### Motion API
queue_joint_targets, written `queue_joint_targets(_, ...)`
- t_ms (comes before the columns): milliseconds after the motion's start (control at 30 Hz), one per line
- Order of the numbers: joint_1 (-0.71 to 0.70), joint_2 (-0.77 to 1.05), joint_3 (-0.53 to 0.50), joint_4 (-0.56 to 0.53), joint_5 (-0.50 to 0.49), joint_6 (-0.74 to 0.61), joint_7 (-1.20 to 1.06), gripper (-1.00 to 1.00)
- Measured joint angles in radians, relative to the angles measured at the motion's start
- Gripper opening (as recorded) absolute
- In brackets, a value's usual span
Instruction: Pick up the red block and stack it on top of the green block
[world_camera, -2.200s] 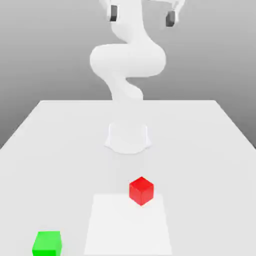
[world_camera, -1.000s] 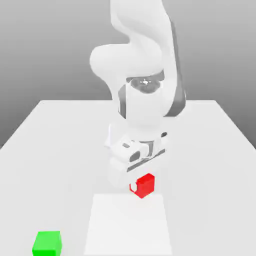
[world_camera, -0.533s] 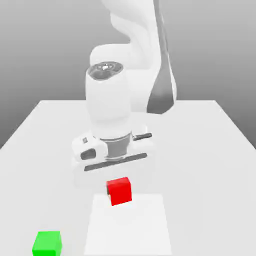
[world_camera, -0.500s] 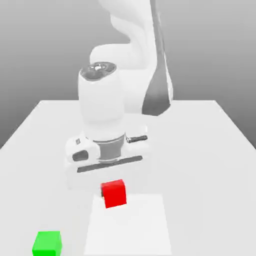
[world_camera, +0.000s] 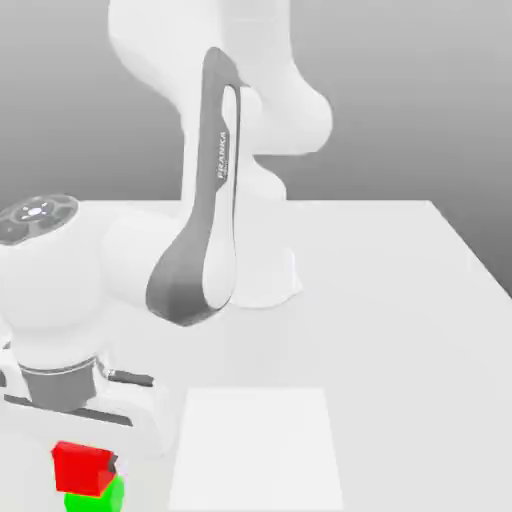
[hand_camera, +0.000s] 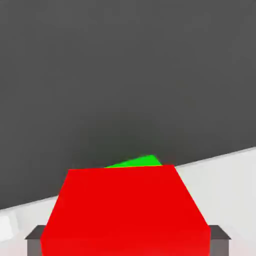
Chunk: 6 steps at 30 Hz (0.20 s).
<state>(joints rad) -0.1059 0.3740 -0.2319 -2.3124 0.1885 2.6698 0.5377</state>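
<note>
- At the exterior view's left, near the front edge of the table (world_camera: 400, 300), the tool (world_camera: 85, 478) of the white Franka arm (world_camera: 205, 250) hangs low over the stacking spot, having swung across from the middle of the table within the last second.
- The red block (world_camera: 82, 468) now sits directly above the green block (world_camera: 100, 497), which has not moved from its front corner; a second ago the red cube was still at the far edge of the pale square mat (world_camera: 255, 445), well apart from the green one.
- In the hand view the red block (hand_camera: 125, 210) lies between the dark fingertips (hand_camera: 35, 240), with a sliver of the green block (hand_camera: 137, 162) peeking out beyond its far edge, so the two cubes look roughly lined up, the red one turned a little against the green.
- The tool's jaws read as still closed on the cube: the fingertips sit right against the red faces.
- The judgement from here: the stack looks very nearly made. Whether the red cube rests fully on the green cannot be told; what remains is to set it down, open the jaws and lift straight clear without nudging the top cube.
- Toward the exterior view's right, the mat and the rest of the table lie bare.
</note>
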Motion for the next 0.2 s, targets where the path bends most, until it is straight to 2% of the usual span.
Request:
queue_joint_targets(100,-0.003,-0.003,0.001,0.0,-0.004,-0.002,0.003,1.0)
queue_joint_targets(200,0.015,-0.092,-0.025,-0.005,-0.053,-0.083,0.038,1.0)
